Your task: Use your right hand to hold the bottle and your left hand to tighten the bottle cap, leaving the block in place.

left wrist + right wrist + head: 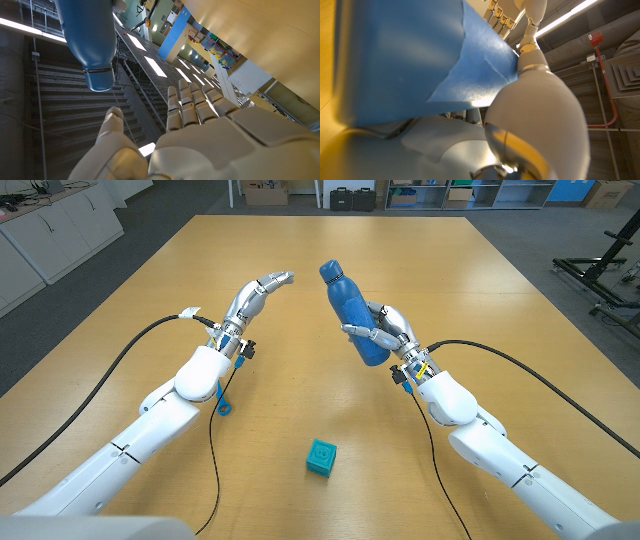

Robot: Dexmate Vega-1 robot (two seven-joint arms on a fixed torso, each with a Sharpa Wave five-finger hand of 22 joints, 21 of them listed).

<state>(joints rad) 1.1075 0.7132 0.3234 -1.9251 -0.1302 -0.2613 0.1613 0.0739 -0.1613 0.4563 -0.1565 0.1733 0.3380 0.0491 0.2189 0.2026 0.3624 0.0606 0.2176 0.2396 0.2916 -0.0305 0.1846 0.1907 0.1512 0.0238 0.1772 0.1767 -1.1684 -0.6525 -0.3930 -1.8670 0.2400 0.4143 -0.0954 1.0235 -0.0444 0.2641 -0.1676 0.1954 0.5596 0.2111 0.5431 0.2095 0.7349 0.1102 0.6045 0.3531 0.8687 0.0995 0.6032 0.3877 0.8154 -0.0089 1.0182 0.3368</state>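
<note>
Currently, the right hand [385, 330] clamps the blue bottle [352, 318] above the desk [420, 250], tilted toward the left hand [258, 292], whose fingers are apart and empty. Close them squarely around the bottle cap [329, 272]; keep clear of the teal block [321, 456].

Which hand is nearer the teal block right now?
Judging by the head view, the right, narrowly. The right hand grips the blue bottle, up and right of the block. The left hand sits farther back, to its left.
</note>
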